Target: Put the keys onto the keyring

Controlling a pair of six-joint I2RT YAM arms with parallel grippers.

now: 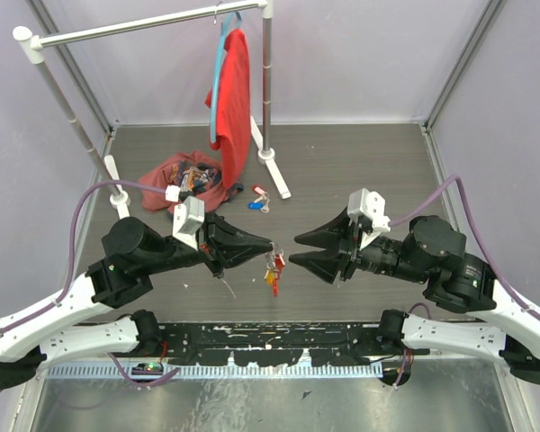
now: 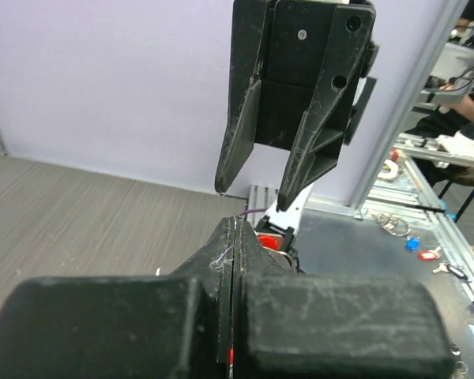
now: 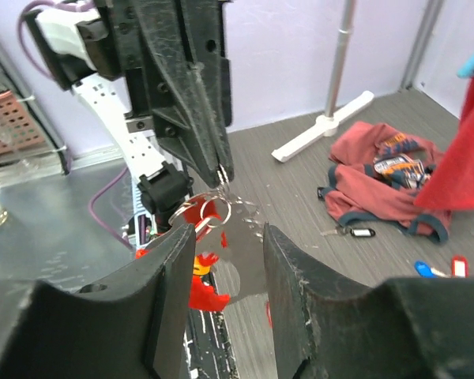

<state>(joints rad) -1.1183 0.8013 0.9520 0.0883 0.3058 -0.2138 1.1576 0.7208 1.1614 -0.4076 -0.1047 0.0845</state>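
Note:
My left gripper (image 1: 272, 245) is shut on the keyring (image 1: 274, 266), which hangs from its tips above the table's front middle. The keyring is a silver loop with a red tag and a small yellow tag. In the right wrist view the keyring (image 3: 213, 212) dangles from the left fingertips (image 3: 221, 169) with a flat silver piece and the red tag (image 3: 203, 286) below. My right gripper (image 1: 293, 248) is open and empty, facing the left one, its jaws just right of the keyring. Loose keys with blue and red tags (image 1: 258, 200) lie on the floor behind.
A clothes rack (image 1: 266, 81) stands at the back with a red shirt (image 1: 234, 99) on a blue hanger hoop. A red garment heap (image 1: 184, 175) lies by its base, with a black-tagged key (image 3: 352, 232) beside it. The rack foot (image 1: 274, 166) runs toward the keys.

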